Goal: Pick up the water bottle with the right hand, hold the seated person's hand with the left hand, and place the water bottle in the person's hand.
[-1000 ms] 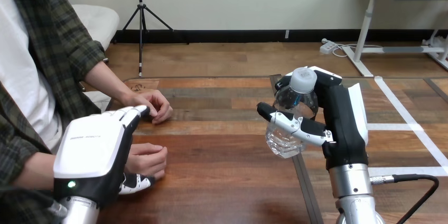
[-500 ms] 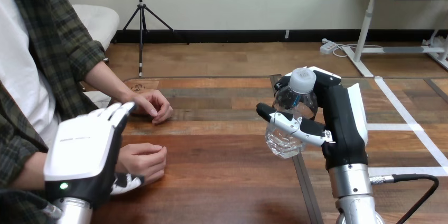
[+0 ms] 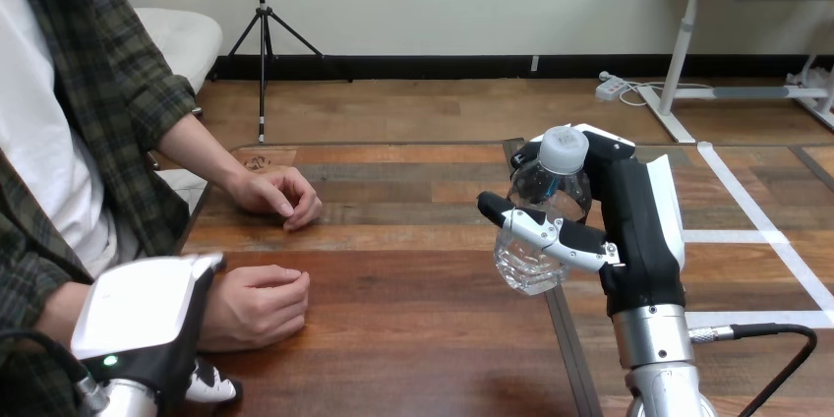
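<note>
Water bottle (image 3: pixel 546 210) is clasped in the right hand (image 3: pixel 639 230) and raised over the table (image 3: pixel 413 338) at right. Left hand (image 3: pixel 138 314) is set near left, beside the person's nearer hand (image 3: pixel 258 304); its grip cannot be told. The hand-holding step is judged to be in hand, and a sure hold is called for next.

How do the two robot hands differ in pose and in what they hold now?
The right robot hand stands upright above the table, while the left robot hand lies low with its white back up. The right robot hand grips the water bottle; the left robot hand is beside the person's nearer hand, grip unclear. Both are black with white shells.
</note>
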`<control>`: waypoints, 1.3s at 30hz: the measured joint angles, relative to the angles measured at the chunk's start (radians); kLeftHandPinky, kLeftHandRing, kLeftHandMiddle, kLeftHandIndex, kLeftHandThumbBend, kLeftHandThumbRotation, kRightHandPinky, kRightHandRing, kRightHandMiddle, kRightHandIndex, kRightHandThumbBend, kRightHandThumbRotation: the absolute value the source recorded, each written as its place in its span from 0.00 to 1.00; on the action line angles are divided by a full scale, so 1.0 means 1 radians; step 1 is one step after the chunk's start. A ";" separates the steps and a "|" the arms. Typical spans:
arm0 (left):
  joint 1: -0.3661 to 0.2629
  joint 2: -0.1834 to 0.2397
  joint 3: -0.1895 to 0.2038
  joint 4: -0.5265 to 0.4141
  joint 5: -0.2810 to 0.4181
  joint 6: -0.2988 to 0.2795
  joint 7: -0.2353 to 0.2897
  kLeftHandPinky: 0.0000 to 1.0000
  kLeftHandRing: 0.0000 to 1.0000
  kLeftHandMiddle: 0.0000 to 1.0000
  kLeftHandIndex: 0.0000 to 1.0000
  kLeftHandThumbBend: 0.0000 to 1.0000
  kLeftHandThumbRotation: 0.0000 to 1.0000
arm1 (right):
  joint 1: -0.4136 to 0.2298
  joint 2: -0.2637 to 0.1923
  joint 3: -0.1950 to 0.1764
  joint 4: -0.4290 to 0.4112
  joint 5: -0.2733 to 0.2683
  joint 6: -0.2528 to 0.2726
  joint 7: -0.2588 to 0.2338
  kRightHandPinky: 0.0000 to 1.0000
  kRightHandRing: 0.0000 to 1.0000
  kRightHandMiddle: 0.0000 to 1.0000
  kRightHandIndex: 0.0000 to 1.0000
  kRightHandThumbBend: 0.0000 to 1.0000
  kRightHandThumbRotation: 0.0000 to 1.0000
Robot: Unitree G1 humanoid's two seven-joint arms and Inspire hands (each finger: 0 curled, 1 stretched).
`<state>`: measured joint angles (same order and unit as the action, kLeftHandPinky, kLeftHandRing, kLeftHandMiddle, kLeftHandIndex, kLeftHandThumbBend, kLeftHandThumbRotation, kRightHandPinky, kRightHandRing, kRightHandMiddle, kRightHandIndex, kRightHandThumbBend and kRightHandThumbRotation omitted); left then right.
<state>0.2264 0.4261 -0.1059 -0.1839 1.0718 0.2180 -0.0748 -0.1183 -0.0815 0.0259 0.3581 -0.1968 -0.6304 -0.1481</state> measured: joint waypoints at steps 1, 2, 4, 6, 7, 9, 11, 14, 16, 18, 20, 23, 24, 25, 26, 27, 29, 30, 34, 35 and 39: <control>0.000 0.000 0.000 -0.002 0.001 0.008 -0.013 0.83 0.85 0.85 0.83 0.90 0.00 | 0.000 0.000 0.000 0.000 0.001 0.000 0.000 0.37 0.40 0.42 0.42 0.67 0.00; -0.001 0.000 0.000 -0.005 0.003 0.015 -0.023 0.83 0.85 0.85 0.83 0.90 0.00 | 0.000 -0.001 -0.001 0.000 0.002 0.000 0.001 0.37 0.40 0.42 0.42 0.67 0.00; -0.004 0.001 0.000 -0.011 0.009 0.025 -0.039 0.83 0.85 0.85 0.83 0.91 0.00 | 0.000 -0.001 -0.001 0.000 0.003 0.000 0.001 0.37 0.40 0.42 0.42 0.67 0.00; -0.011 0.001 -0.002 -0.013 0.018 0.032 -0.053 0.83 0.84 0.85 0.83 0.91 0.00 | -0.001 -0.001 -0.001 0.000 0.003 0.000 0.003 0.37 0.40 0.42 0.42 0.67 0.00; -0.014 0.001 -0.005 -0.013 0.024 0.036 -0.057 0.83 0.84 0.85 0.83 0.91 0.00 | -0.001 -0.002 -0.001 0.000 0.003 0.000 0.003 0.37 0.40 0.42 0.42 0.67 0.00; -0.021 0.001 -0.010 -0.013 0.035 0.042 -0.066 0.83 0.84 0.85 0.83 0.91 0.00 | -0.001 -0.002 -0.002 0.000 0.003 0.000 0.004 0.37 0.40 0.42 0.42 0.67 0.00; -0.028 0.001 -0.015 -0.013 0.040 0.047 -0.070 0.83 0.84 0.85 0.83 0.91 0.00 | -0.001 -0.002 -0.002 0.000 0.004 0.000 0.006 0.37 0.40 0.42 0.42 0.67 0.00; -0.036 0.001 -0.023 -0.013 0.045 0.054 -0.072 0.83 0.84 0.85 0.83 0.91 0.00 | -0.001 -0.003 -0.003 0.000 0.005 -0.001 0.009 0.37 0.40 0.42 0.42 0.67 0.00; -0.040 0.001 -0.029 -0.012 0.051 0.060 -0.072 0.83 0.85 0.85 0.83 0.91 0.00 | -0.001 -0.003 -0.004 0.001 0.007 -0.003 0.012 0.37 0.40 0.42 0.42 0.67 0.00; -0.042 0.001 -0.034 -0.012 0.057 0.066 -0.072 0.83 0.85 0.85 0.84 0.90 0.00 | -0.001 -0.004 -0.006 0.002 0.011 -0.005 0.016 0.37 0.40 0.42 0.42 0.67 0.00; -0.044 0.001 -0.037 -0.011 0.062 0.071 -0.072 0.83 0.85 0.85 0.84 0.90 0.00 | -0.001 -0.004 -0.007 0.004 0.016 -0.010 0.017 0.37 0.40 0.42 0.42 0.67 0.00; -0.047 0.001 -0.038 -0.008 0.065 0.077 -0.072 0.83 0.85 0.86 0.84 0.90 0.00 | -0.002 -0.004 -0.008 0.010 0.021 -0.018 0.018 0.37 0.40 0.42 0.41 0.67 0.00; -0.048 0.001 -0.038 -0.007 0.065 0.078 -0.072 0.84 0.85 0.86 0.84 0.90 0.00 | -0.002 -0.005 -0.008 0.011 0.022 -0.020 0.018 0.37 0.39 0.42 0.41 0.67 0.00; -0.049 0.001 -0.038 -0.005 0.065 0.080 -0.071 0.84 0.85 0.86 0.84 0.90 0.00 | -0.002 -0.005 -0.009 0.011 0.023 -0.021 0.018 0.37 0.39 0.42 0.41 0.67 0.00; -0.050 0.001 -0.038 -0.004 0.065 0.081 -0.070 0.84 0.85 0.86 0.84 0.90 0.00 | -0.002 -0.005 -0.009 0.012 0.024 -0.021 0.018 0.37 0.39 0.42 0.41 0.67 0.00; -0.051 0.001 -0.038 -0.002 0.065 0.083 -0.068 0.84 0.85 0.86 0.84 0.90 0.00 | -0.002 -0.005 -0.010 0.013 0.024 -0.022 0.018 0.37 0.39 0.42 0.41 0.68 0.00; -0.052 0.001 -0.038 0.002 0.065 0.084 -0.062 0.84 0.85 0.86 0.84 0.90 0.00 | -0.002 -0.005 -0.010 0.014 0.024 -0.023 0.018 0.36 0.39 0.42 0.41 0.68 0.00; -0.053 0.001 -0.039 0.005 0.065 0.085 -0.059 0.84 0.85 0.86 0.84 0.90 0.00 | -0.003 -0.005 -0.011 0.016 0.024 -0.024 0.018 0.36 0.39 0.42 0.41 0.68 0.00; -0.055 0.000 -0.040 0.017 0.065 0.088 -0.037 0.84 0.85 0.85 0.84 0.91 0.00 | -0.003 -0.005 -0.012 0.020 0.024 -0.027 0.018 0.36 0.39 0.42 0.41 0.68 0.00; -0.056 0.000 -0.041 0.021 0.065 0.089 -0.031 0.83 0.85 0.85 0.84 0.91 0.00 | -0.003 -0.005 -0.012 0.021 0.024 -0.027 0.018 0.36 0.39 0.42 0.41 0.68 0.00; -0.062 0.000 -0.044 0.043 0.066 0.091 0.002 0.83 0.84 0.85 0.83 0.91 0.00 | -0.003 -0.005 -0.013 0.024 0.024 -0.029 0.018 0.36 0.39 0.42 0.41 0.68 0.00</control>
<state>0.1645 0.4257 -0.1500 -0.1408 1.1378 0.3087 -0.0724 -0.1210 -0.0864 0.0128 0.3822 -0.1727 -0.6598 -0.1302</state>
